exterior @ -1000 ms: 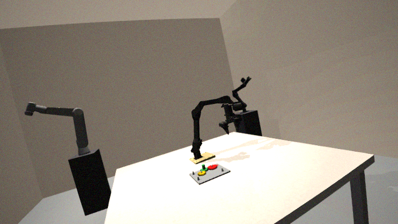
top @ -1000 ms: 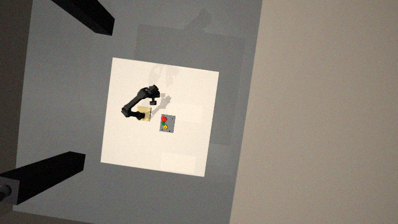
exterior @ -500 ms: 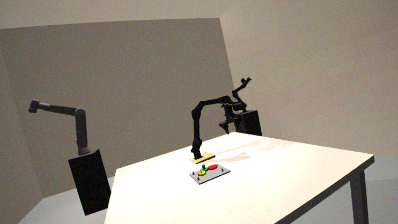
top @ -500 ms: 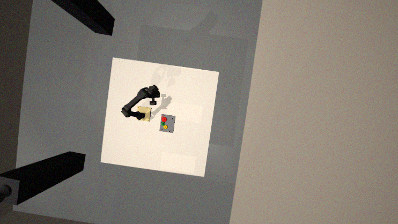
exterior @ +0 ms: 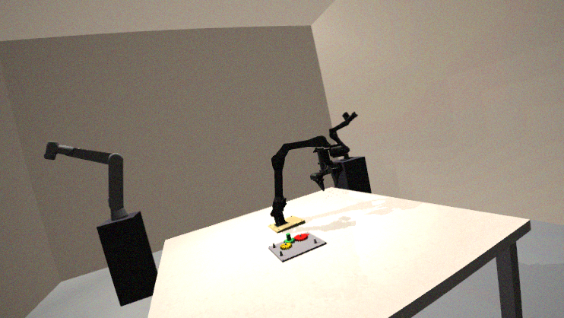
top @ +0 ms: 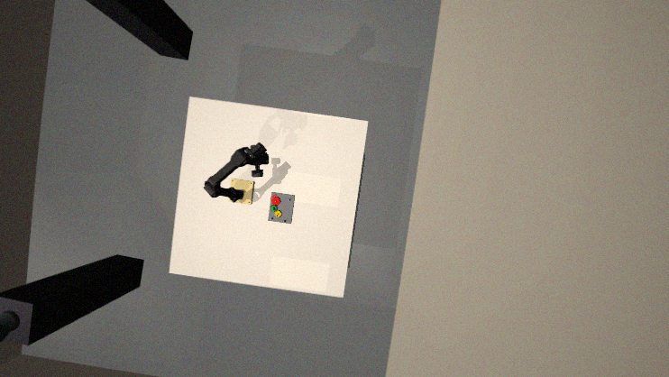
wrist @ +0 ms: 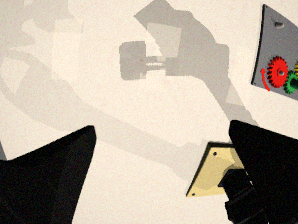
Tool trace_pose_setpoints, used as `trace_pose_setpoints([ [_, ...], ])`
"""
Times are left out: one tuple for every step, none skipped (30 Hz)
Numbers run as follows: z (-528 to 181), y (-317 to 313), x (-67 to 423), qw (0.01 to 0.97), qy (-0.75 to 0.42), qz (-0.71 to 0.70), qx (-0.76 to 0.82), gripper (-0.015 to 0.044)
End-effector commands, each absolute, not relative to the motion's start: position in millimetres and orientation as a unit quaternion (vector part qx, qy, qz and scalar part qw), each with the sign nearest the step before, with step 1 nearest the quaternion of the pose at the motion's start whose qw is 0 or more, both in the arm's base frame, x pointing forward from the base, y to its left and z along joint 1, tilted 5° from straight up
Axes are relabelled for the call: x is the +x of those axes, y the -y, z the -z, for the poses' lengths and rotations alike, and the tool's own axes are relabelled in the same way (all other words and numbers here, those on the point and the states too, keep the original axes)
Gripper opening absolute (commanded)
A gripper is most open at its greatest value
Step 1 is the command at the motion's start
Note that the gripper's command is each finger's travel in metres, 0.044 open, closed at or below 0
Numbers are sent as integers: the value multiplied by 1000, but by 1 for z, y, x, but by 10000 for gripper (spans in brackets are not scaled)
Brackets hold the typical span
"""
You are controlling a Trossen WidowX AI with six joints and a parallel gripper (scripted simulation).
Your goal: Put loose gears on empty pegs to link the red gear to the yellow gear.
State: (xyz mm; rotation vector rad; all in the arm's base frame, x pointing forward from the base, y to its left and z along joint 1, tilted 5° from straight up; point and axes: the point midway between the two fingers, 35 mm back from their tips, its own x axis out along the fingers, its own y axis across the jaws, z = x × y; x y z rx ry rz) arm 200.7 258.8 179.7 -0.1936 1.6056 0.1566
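Note:
The red gear [top: 275, 198] [exterior: 301, 237] [wrist: 276, 72] and the yellow gear [top: 278, 212] [exterior: 285, 246] are on the grey board [top: 286, 209] [exterior: 302, 248] [wrist: 272, 45]. A green gear [top: 273, 208] [exterior: 289, 240] [wrist: 289, 85] with a raised hub is between them and looks level. Its teeth appear to meet both neighbours, though the tooth contact is too small to confirm. Several bare pegs show, including one [exterior: 315, 240] [wrist: 279, 24] beyond the red gear. No gear shows on the table outside the board. My gripper [exterior: 330, 187] [wrist: 165, 129] is open and empty, high above the table and away from the board.
The tan base plate [top: 248, 191] [exterior: 298, 223] [wrist: 205, 177] of my arm lies beside the board. Two black pedestals [exterior: 128, 260] [exterior: 359, 173] with other arms stand beyond the table. Shadows of the arm fall across the table top.

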Motion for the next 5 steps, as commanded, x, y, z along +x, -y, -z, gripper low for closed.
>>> trace_pose_setpoints([
  [-180, -259, 200, 687, -719, -69, -85, 440],
  [-180, -259, 200, 687, -719, -69, -85, 440],
  [-180, -259, 200, 687, -719, -69, -85, 440],
  [-180, -259, 200, 687, -719, -69, -85, 440],
  [-180, -259, 200, 687, -719, -69, -85, 440],
])
